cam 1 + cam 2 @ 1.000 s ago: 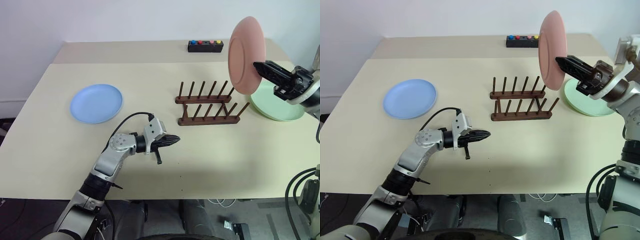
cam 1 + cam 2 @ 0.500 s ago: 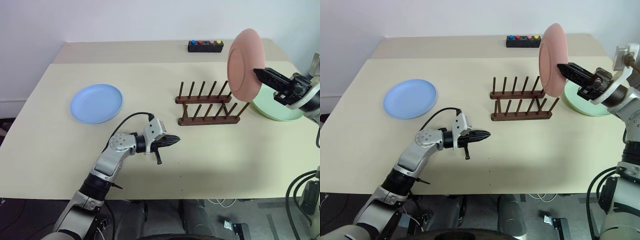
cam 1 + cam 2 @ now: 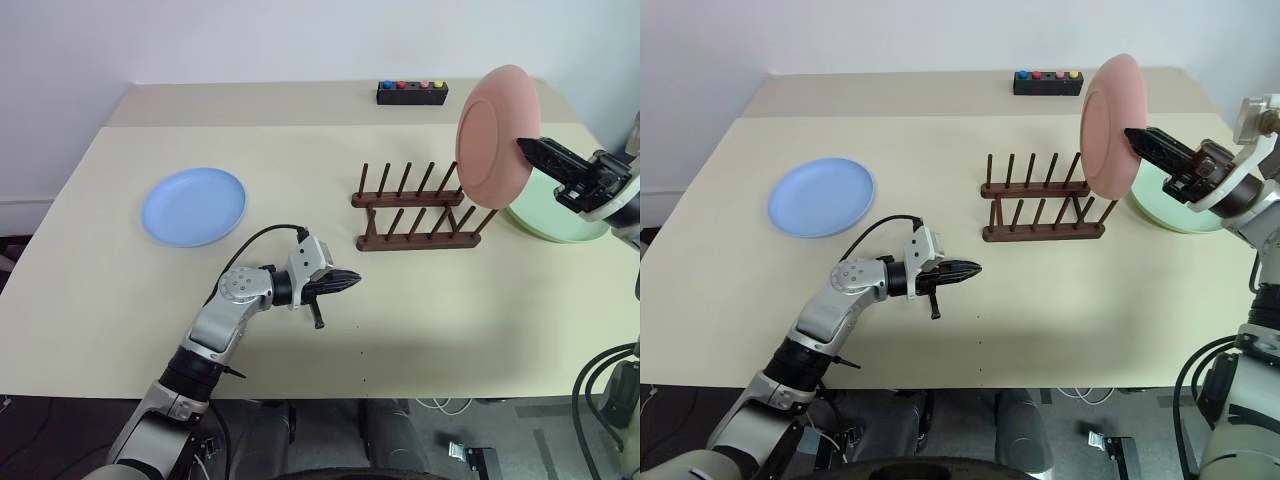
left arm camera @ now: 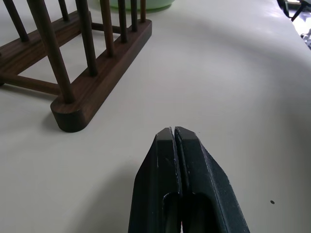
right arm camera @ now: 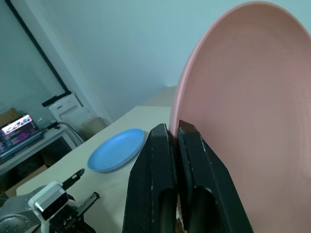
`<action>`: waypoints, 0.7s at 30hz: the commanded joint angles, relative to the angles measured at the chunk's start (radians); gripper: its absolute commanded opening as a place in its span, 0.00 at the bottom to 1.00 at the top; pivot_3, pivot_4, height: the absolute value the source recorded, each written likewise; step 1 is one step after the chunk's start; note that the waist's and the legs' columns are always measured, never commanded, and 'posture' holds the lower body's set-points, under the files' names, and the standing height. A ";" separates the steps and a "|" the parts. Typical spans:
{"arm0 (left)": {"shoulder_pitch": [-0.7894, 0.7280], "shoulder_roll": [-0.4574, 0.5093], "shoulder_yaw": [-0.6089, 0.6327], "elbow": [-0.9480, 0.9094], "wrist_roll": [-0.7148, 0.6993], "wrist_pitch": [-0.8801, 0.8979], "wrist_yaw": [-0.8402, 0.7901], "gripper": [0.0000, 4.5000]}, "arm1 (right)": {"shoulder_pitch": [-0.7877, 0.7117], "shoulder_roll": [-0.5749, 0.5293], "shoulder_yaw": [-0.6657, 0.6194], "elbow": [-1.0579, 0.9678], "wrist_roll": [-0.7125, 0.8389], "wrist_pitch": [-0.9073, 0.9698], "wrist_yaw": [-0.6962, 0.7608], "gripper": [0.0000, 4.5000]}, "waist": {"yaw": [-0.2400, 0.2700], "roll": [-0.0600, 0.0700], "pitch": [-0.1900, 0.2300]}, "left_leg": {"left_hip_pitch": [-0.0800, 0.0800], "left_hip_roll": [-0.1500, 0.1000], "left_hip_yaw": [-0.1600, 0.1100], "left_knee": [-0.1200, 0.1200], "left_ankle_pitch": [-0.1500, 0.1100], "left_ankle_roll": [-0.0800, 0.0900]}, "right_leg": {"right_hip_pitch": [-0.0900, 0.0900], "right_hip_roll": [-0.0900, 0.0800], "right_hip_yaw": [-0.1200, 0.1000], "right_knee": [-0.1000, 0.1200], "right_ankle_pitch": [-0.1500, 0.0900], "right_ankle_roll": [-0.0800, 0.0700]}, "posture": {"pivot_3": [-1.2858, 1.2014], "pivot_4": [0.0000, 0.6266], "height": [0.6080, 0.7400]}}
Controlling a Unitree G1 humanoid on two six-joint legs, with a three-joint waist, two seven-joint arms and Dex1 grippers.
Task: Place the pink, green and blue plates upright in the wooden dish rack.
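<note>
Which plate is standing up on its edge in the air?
The pink plate, pinched by the right claw. The blue plate and green plate lie flat.

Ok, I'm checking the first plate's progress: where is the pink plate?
In the left eye view the pink plate is upright in the right gripper, above the right end of the wooden dish rack.
</note>
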 commanded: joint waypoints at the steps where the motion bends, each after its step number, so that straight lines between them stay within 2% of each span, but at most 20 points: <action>1: -0.002 -0.003 0.002 -0.032 -0.014 -0.010 -0.005 0.00 | 0.002 -0.011 -0.045 -0.009 0.022 -0.004 -0.005 0.01 | 0.000 0.000 0.000 | 0.000 0.000 0.000 0.000 0.000 0.000 | 0.000 0.000 0.000 0.000 0.000 0.000 | 0.52 0.24 1.00; 3: -0.001 -0.002 0.002 -0.032 -0.013 -0.010 -0.005 0.00 | 0.004 -0.009 -0.049 -0.009 0.023 -0.001 -0.008 0.01 | 0.000 0.000 0.000 | 0.000 0.000 0.000 0.000 0.000 0.000 | 0.000 0.000 0.000 0.000 0.000 0.000 | 0.52 0.24 1.00; 6: -0.002 -0.002 0.001 -0.030 -0.012 -0.012 -0.005 0.00 | 0.009 -0.006 -0.053 -0.011 0.024 -0.001 -0.014 0.21 | 0.000 0.000 0.000 | 0.000 0.000 0.000 0.000 0.000 0.000 | 0.000 0.000 0.000 0.000 0.000 0.000 | 0.52 0.24 1.00; 13: -0.004 -0.004 0.000 -0.023 -0.010 -0.016 -0.008 0.00 | 0.021 -0.003 -0.063 -0.032 0.030 -0.002 -0.026 0.99 | -0.001 0.000 0.000 | 0.000 0.000 0.000 0.000 0.000 0.000 | 0.000 0.000 0.000 0.000 0.000 0.000 | 0.52 0.24 1.00; 21: 0.001 -0.004 0.002 -0.027 -0.010 -0.015 -0.007 0.00 | 0.033 -0.030 -0.088 -0.052 -0.015 -0.084 -0.076 0.99 | -0.001 0.000 0.000 | 0.000 0.000 0.000 0.000 0.000 0.000 | 0.000 0.000 0.000 0.000 0.000 0.000 | 0.52 0.24 1.00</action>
